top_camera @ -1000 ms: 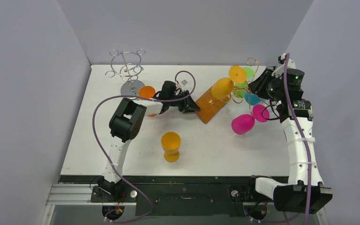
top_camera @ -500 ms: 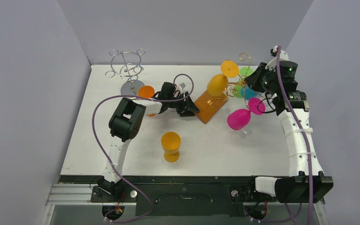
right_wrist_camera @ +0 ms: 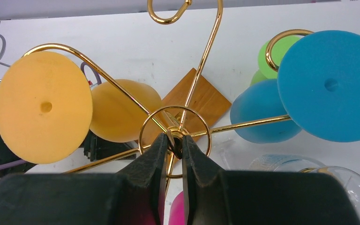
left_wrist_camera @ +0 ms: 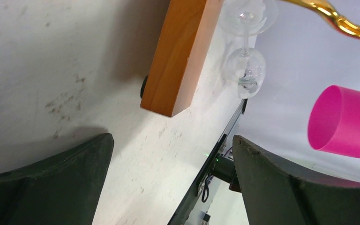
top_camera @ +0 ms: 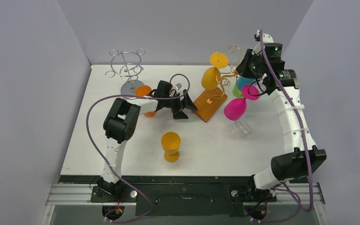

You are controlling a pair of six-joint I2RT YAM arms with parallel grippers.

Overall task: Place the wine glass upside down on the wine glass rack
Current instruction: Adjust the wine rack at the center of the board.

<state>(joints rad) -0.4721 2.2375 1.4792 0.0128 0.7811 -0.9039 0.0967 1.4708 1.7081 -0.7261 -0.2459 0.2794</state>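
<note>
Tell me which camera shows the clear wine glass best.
Left wrist: the clear wine glass shows foot, stem and bowl sharply, beside the wooden base. Top external shows it faint on the table; right wrist cuts it off at the bottom edge.

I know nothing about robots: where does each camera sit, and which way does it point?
Top external: high behind the robot, looking down on the table; left arm and right arm show.
Left wrist: low over the table, facing the wooden base; open left gripper frames it.
Right wrist: above the gold rack, looking down; right gripper pinches its stem.
All three share the wooden base.
</note>
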